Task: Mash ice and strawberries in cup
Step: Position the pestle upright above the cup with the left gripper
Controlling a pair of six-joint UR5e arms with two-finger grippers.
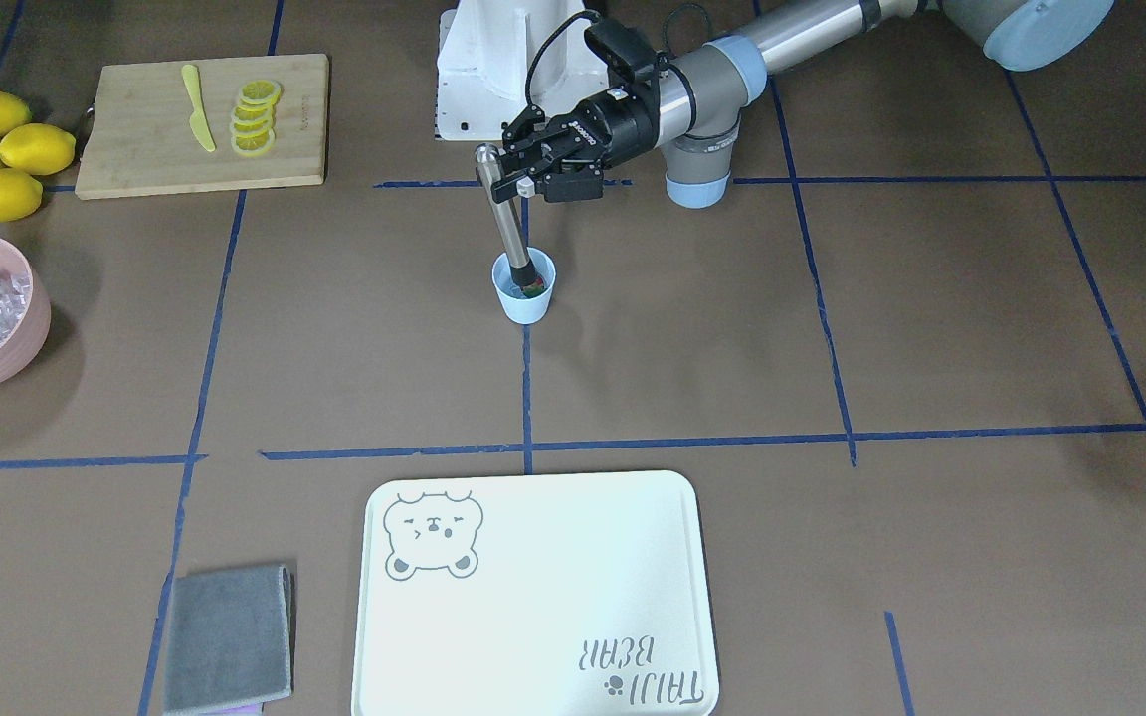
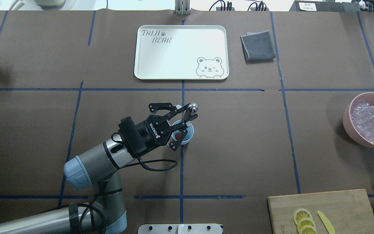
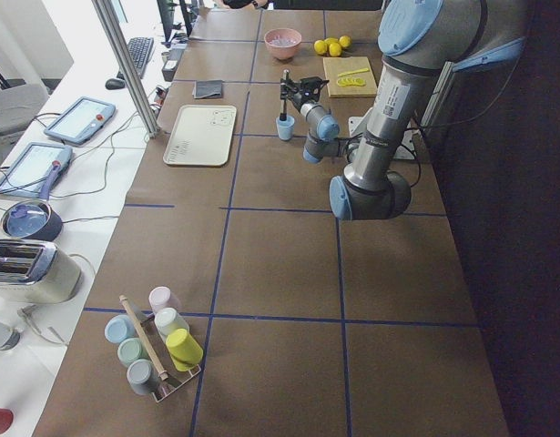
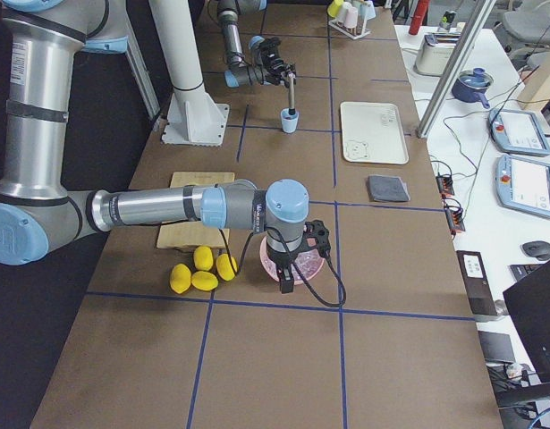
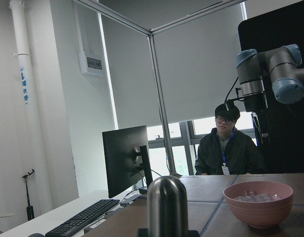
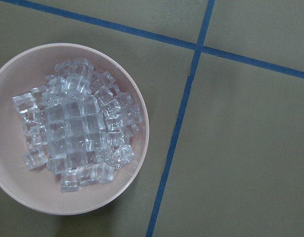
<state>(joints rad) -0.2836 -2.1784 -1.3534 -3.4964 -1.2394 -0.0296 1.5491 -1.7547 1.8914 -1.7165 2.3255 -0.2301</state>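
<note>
The pale-blue cup (image 2: pixel 187 135) stands at the table's middle, also in the front view (image 1: pixel 525 298). A red strawberry (image 2: pixel 178 136) lies inside it. My left gripper (image 1: pixel 506 185) is shut on a steel muddler (image 1: pixel 506 224), which leans a little with its lower end inside the cup. The ice (image 6: pixel 77 133) fills a pink bowl (image 2: pixel 347 118); I cannot tell whether any ice is in the cup. My right gripper (image 4: pixel 286 282) hangs over that bowl and shows only in the right side view, and it is open.
A bamboo board (image 1: pixel 135 159) carries lemon slices (image 1: pixel 255 117) and a yellow knife (image 1: pixel 197 119); whole lemons (image 1: pixel 6 149) lie beside it. A white bear tray (image 2: pixel 154 65) and a grey cloth (image 2: pixel 258 45) sit on the far side. A person (image 5: pixel 226 148) sits beyond the table.
</note>
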